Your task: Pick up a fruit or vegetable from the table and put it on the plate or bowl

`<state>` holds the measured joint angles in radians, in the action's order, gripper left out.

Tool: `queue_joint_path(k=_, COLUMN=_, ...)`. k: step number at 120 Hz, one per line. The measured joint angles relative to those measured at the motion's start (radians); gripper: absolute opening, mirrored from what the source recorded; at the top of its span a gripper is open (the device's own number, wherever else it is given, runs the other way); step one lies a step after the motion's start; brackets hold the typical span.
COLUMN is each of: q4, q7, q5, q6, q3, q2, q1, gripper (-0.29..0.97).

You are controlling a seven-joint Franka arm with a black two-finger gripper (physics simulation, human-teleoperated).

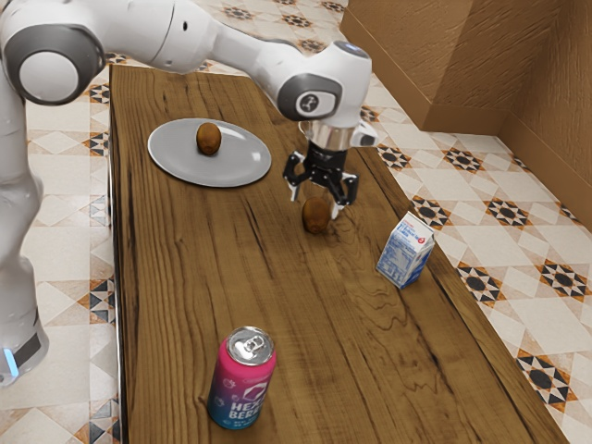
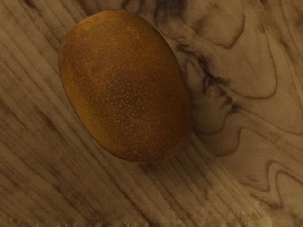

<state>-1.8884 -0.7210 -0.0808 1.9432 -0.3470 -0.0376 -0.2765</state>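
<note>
**Hand spread over the loose kiwi**

Left to right in the exterior view: the grey plate (image 1: 242, 165) lies well away from my hand (image 1: 315, 197), back toward the arm's base, with the plated kiwi (image 1: 209, 138) resting on it. The pink can (image 1: 242, 377) stands far off on the table (image 1: 185, 277). My hand hangs with its fingers spread, pinching nothing. The loose kiwi (image 1: 317, 218) lies on the table just beneath them, and the wrist view has it (image 2: 125, 85) directly below. The milk carton (image 1: 405, 250) stands near, on the hand's other side.

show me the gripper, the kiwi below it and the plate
gripper (image 1: 317, 200): exterior view, midway between its fingertips
kiwi below it (image 1: 316, 218): exterior view, middle of its skin
plate (image 1: 245, 157): exterior view, bare grey surface
</note>
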Motion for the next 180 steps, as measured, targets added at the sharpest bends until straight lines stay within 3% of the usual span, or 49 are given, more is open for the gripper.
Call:
queue_joint_path(k=19, q4=-0.002, q7=-0.006, q5=0.0, q6=0.002, q3=-0.005, q2=-0.001, q1=-0.014, gripper=0.68)
queue_joint_path(k=63, q4=-0.001, q7=-0.021, q5=0.003, q6=0.033, q3=-0.012, q2=-0.01, q1=0.073, gripper=0.68)
queue_joint_path(k=97, q4=-0.001, q7=-0.033, q5=0.004, q6=0.054, q3=-0.013, q2=-0.029, q1=0.038, gripper=0.68)
queue_joint_path(k=180, q4=0.003, q7=-0.046, q5=0.0, q6=0.104, q3=-0.014, q2=-0.076, q1=0.081, gripper=0.68)
